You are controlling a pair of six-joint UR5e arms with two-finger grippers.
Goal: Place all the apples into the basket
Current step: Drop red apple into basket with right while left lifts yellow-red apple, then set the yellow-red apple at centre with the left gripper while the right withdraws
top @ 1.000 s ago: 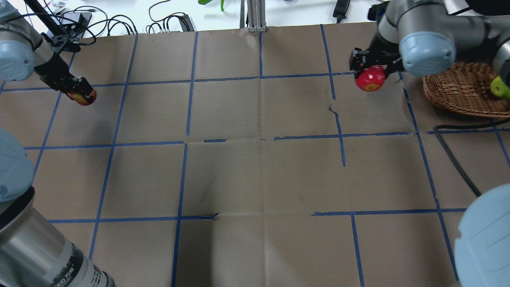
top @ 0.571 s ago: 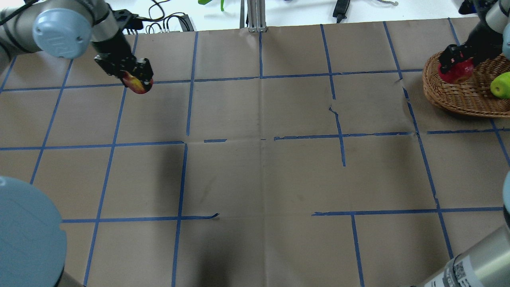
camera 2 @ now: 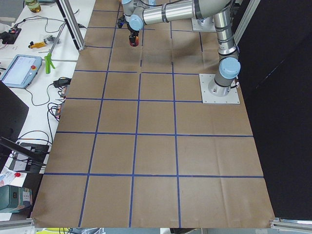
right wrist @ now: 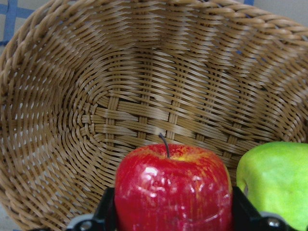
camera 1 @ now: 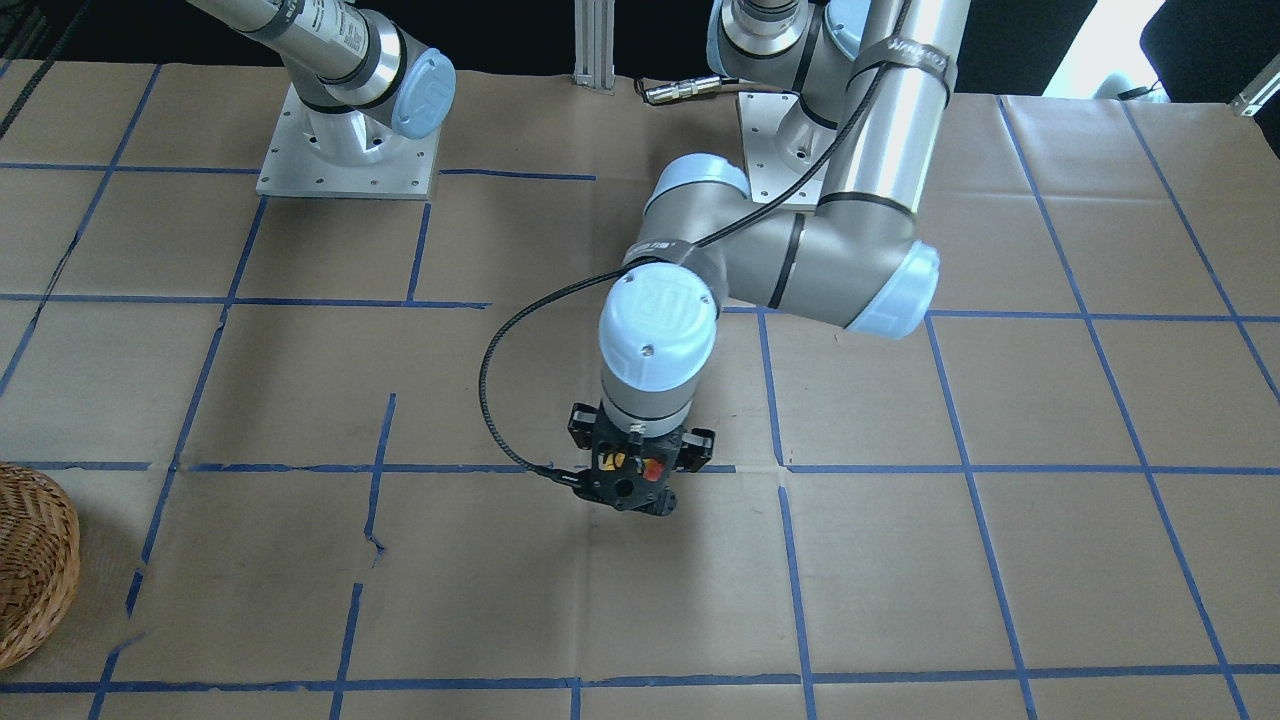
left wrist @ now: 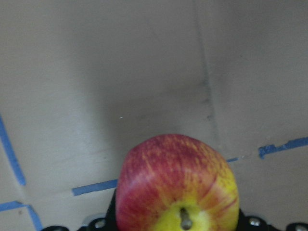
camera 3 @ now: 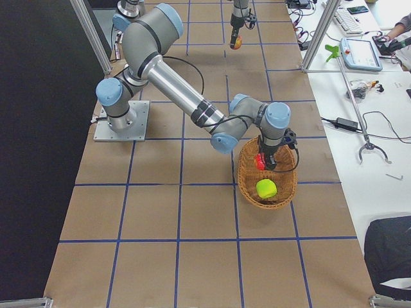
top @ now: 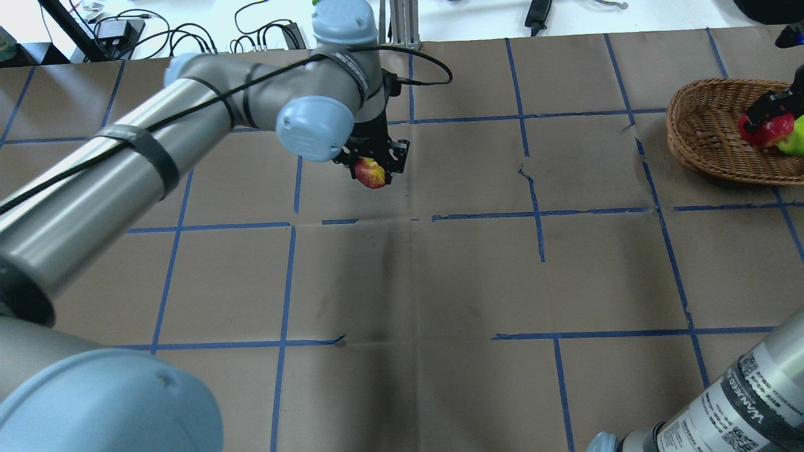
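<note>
Since the earlier overhead view, the left gripper [top: 372, 171] has swung from the far left part of the worktop [top: 440, 282] in toward its middle, carrying the red-and-yellow apple [top: 371, 174] with it. The right gripper [top: 767, 120] has gone from the basket's [top: 703, 132] near rim farther over it.

The left fingers [top: 391, 166] are clenched on the red-and-yellow apple, which hangs above the brown paper, stem end toward the wrist camera. A blue tape line runs on the paper below it.

The right fingers [right wrist: 108, 210] grasp the red apple [top: 763, 130] from both sides, above the basket's floor and stem up. The green apple [top: 793, 142] lies on the basket's woven floor just beside the red one; whether they touch cannot be told. The basket stands at the far right of the worktop, well apart from the left gripper.
</note>
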